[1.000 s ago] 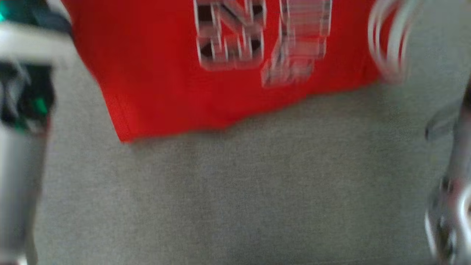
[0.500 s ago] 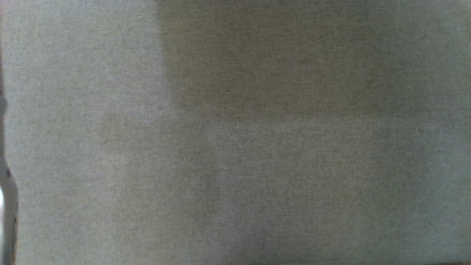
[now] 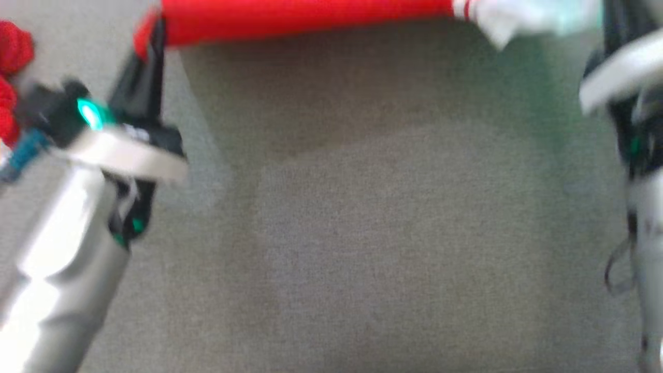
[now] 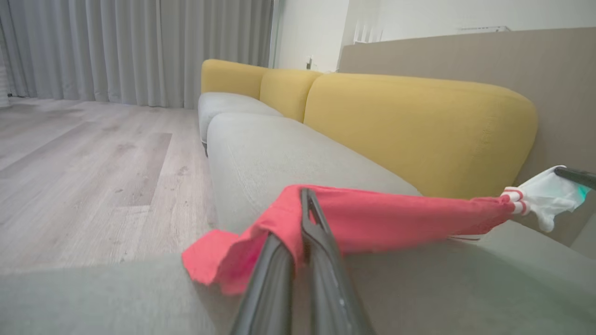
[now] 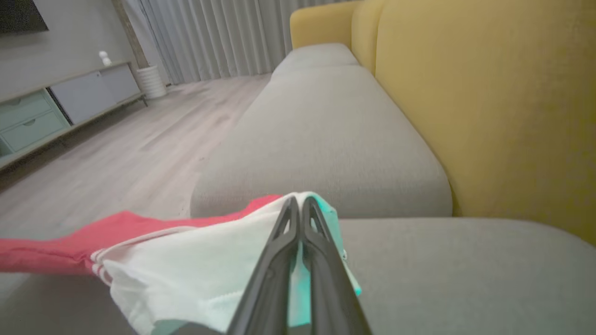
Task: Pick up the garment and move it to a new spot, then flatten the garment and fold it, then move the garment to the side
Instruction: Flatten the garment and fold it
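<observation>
Jaws on the left are clenched on the red edge of the garment [image 4: 396, 218] in the lower middle of the left wrist view. Their fingers [image 4: 321, 251] press together with cloth pinched between them, and a loose red flap hangs to their left. From there the garment runs as a taut band toward the right of the frame. It ends in a white sleeve [image 4: 540, 197], gripped by the tip of the right jaws at the right edge. The band hangs over the grey seat [image 4: 260, 158], in front of the yellow backrest [image 4: 419, 125] (whether its lower edge touches the seat, I cannot tell).

In the right wrist view the right jaws, also clenched, hold the sleeve at the lower middle, and the red part trails off to the left edge.

The head view (blurred) shows the red band along the top edge. The left jaws reach up to its left end in the upper left, and the sleeve sits at the upper right beside the right arm [image 3: 642, 155].
</observation>
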Robot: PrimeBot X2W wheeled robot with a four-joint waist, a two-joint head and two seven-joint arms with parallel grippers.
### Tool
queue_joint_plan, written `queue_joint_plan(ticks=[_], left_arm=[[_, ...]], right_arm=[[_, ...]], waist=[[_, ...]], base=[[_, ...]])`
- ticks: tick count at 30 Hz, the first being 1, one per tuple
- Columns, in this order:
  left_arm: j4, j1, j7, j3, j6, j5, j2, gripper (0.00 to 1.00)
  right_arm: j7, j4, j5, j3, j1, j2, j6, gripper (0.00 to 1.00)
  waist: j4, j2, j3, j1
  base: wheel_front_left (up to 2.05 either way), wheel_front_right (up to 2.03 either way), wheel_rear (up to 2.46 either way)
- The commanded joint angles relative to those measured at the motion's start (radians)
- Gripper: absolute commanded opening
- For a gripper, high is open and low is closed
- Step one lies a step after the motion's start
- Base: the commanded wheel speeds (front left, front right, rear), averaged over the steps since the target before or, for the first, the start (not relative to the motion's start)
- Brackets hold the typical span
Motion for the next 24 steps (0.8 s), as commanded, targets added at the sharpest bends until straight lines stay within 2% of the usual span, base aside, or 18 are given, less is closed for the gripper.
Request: queue_joint_plan(ticks=[1,4,7,10,14,21,24], left_arm=[[-0.042,0.026,0.011,0.012,0.002,-0.017,0.061,0.0],[-0.061,0.136,0.059,-0.017,0.006,-0.052,0.073,0.0],[-0.117,0.26,0.123,-0.043,0.038,-0.088,0.085,0.0],[-0.199,0.382,0.175,-0.059,0.095,-0.114,0.107,0.0],[-0.313,0.523,0.224,-0.072,0.172,-0.138,0.139,0.0],[-0.477,0.683,0.265,-0.066,0.305,-0.144,0.196,0.0],[-0.52,0.715,0.27,-0.06,0.333,-0.148,0.207,0.0]], right_arm=[[0.047,-0.1,-0.019,-0.013,0.07,0.004,0.007,0.0],[0.146,-0.222,-0.057,-0.056,0.249,0.032,0.007,0.0],[0.255,-0.346,-0.098,-0.107,0.42,0.08,0.007,0.0],[0.363,-0.475,-0.13,-0.138,0.575,0.137,0.007,0.0],[0.482,-0.614,-0.136,-0.162,0.74,0.18,0.007,0.0],[0.668,-0.777,-0.114,-0.209,0.921,0.209,0.007,0.0],[0.742,-0.808,-0.103,-0.216,0.967,0.212,0.007,0.0]], waist=[[0.001,0.0,-0.064,0.0001],[0.0,0.0,-0.121,0.0001],[-0.004,0.0,-0.164,0.0001],[-0.003,0.0,-0.192,0.0001],[0.004,0.0,-0.211,0.0001],[0.02,0.0,-0.215,0.0001],[0.026,0.0,-0.215,0.0001]], base=[[0.0,0.0,0.0],[0.0,0.0,0.0],[0.0,0.0,0.0],[0.0,0.0,0.0],[0.0,0.0,0.0],[0.0,0.0,0.0],[0.0,0.0,0.0]])
